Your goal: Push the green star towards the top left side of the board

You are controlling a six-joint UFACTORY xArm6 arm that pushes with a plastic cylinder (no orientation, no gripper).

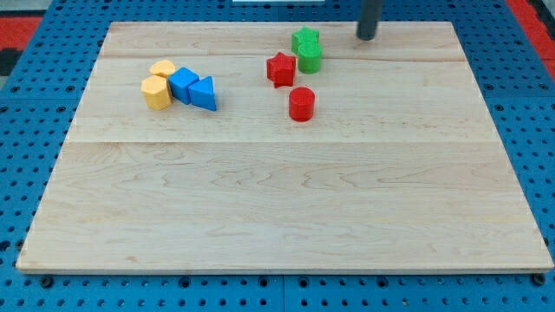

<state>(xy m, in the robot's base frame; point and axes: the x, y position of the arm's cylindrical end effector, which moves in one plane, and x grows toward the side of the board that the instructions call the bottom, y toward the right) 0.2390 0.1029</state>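
Observation:
The green star lies near the view's top, a little right of centre, touching a green cylinder just below it. My tip is a dark rod end at the view's top, to the right of the green star with a gap between them. It touches no block.
A red star lies left of the green cylinder and a red cylinder below it. At the view's left is a cluster: two yellow blocks, a blue cube and a blue triangle. The wooden board lies on a blue pegboard.

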